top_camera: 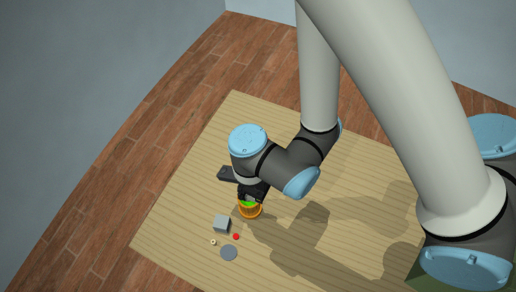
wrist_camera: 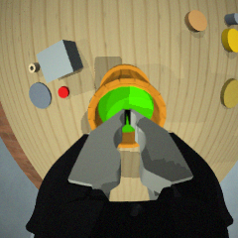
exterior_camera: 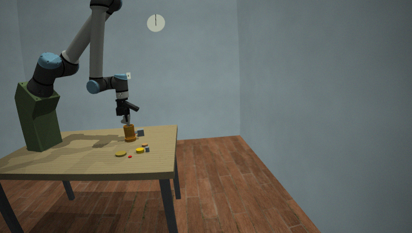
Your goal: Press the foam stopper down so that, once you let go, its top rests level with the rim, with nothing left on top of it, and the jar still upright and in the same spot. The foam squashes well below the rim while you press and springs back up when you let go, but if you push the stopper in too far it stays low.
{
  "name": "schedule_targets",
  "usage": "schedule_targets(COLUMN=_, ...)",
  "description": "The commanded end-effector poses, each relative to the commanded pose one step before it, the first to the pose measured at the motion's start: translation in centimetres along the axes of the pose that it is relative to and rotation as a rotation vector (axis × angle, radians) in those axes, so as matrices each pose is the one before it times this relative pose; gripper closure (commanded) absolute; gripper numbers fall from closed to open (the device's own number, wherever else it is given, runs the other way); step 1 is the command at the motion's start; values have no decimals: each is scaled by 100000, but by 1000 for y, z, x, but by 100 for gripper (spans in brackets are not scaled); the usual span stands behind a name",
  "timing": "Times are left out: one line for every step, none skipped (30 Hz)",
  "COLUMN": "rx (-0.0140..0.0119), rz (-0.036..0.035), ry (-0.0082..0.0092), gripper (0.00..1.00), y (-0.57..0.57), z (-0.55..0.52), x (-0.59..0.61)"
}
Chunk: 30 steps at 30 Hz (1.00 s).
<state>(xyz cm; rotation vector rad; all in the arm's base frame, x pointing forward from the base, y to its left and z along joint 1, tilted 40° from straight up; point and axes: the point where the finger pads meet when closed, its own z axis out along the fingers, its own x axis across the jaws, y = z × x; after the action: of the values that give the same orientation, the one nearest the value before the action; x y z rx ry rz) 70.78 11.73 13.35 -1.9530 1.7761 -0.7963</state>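
Observation:
An orange jar (top_camera: 249,209) stands upright on the wooden table; it also shows in the exterior view (exterior_camera: 129,132) and the wrist view (wrist_camera: 126,106). A bright green foam stopper (wrist_camera: 124,103) (top_camera: 248,203) fills its mouth and sits inside the rim. My gripper (wrist_camera: 126,110) (exterior_camera: 127,123) is shut with nothing between the fingers. It points straight down, with its fingertips on the stopper's top at the mouth of the jar.
Beside the jar lie a grey cube (top_camera: 221,222), a red dot (top_camera: 235,236), a grey disc (top_camera: 228,252) and a small cream ring (top_camera: 213,241). On the other side lie yellow discs (wrist_camera: 230,40), an orange disc (wrist_camera: 196,20) and a small grey block (exterior_camera: 147,148).

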Motion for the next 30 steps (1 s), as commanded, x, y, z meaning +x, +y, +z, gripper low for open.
schedule_targets(rx=50, rz=-4, ry=15, gripper=100, y=-20, z=166, x=-1)
schedule_targets(rx=0, rz=0, ry=0, gripper=100, y=0, z=33, x=0)
schedule_targets(rx=0, rz=0, ry=0, gripper=100, y=0, z=32, x=0)
schedule_targets(rx=0, rz=0, ry=0, gripper=100, y=0, z=31, x=0)
schedule_targets(rx=0, rz=0, ry=0, gripper=100, y=0, z=29, x=0)
schedule_targets(rx=0, rz=0, ry=0, gripper=100, y=0, z=28, x=0)
schedule_targets(rx=0, rz=0, ry=0, gripper=100, y=0, z=26, x=0)
schedule_targets(rx=0, rz=0, ry=0, gripper=100, y=0, z=25, x=0)
schedule_targets(rx=0, rz=0, ry=0, gripper=100, y=0, z=23, x=0)
schedule_targets(rx=0, rz=0, ry=0, gripper=100, y=0, z=22, x=0)
schedule_targets(rx=0, rz=0, ry=0, gripper=100, y=0, z=21, x=0)
schedule_targets(rx=0, rz=0, ry=0, gripper=100, y=0, z=0, x=0)
schedule_targets(rx=0, rz=0, ry=0, gripper=100, y=0, z=0, x=0)
schedule_targets(rx=0, rz=0, ry=0, gripper=100, y=0, z=19, x=0)
schedule_targets(rx=0, rz=0, ry=0, gripper=100, y=0, z=18, x=0)
schedule_targets(rx=0, rz=0, ry=0, gripper=100, y=0, z=17, x=0)
schedule_targets(rx=0, rz=0, ry=0, gripper=100, y=0, z=15, x=0)
schedule_targets(rx=0, rz=0, ry=0, gripper=100, y=0, z=14, x=0)
schedule_targets(rx=0, rz=0, ry=0, gripper=100, y=0, z=13, x=0)
schedule_targets(rx=0, rz=0, ry=0, gripper=100, y=0, z=11, x=0)
schedule_targets(rx=0, rz=0, ry=0, gripper=100, y=0, z=10, x=0)
schedule_targets(rx=0, rz=0, ry=0, gripper=100, y=0, z=9, x=0)
schedule_targets(rx=0, rz=0, ry=0, gripper=100, y=0, z=8, x=0)
schedule_targets(rx=0, rz=0, ry=0, gripper=100, y=0, z=7, x=0)
schedule_targets(rx=0, rz=0, ry=0, gripper=100, y=0, z=6, x=0)
schedule_targets(rx=0, rz=0, ry=0, gripper=100, y=0, z=5, x=0)
schedule_targets(rx=0, rz=0, ry=0, gripper=100, y=0, z=4, x=0)
schedule_targets(rx=0, rz=0, ry=0, gripper=100, y=0, z=3, x=0)
schedule_targets(rx=0, rz=0, ry=0, gripper=100, y=0, z=0, x=0)
schedule_targets(rx=0, rz=0, ry=0, gripper=100, y=0, z=0, x=0)
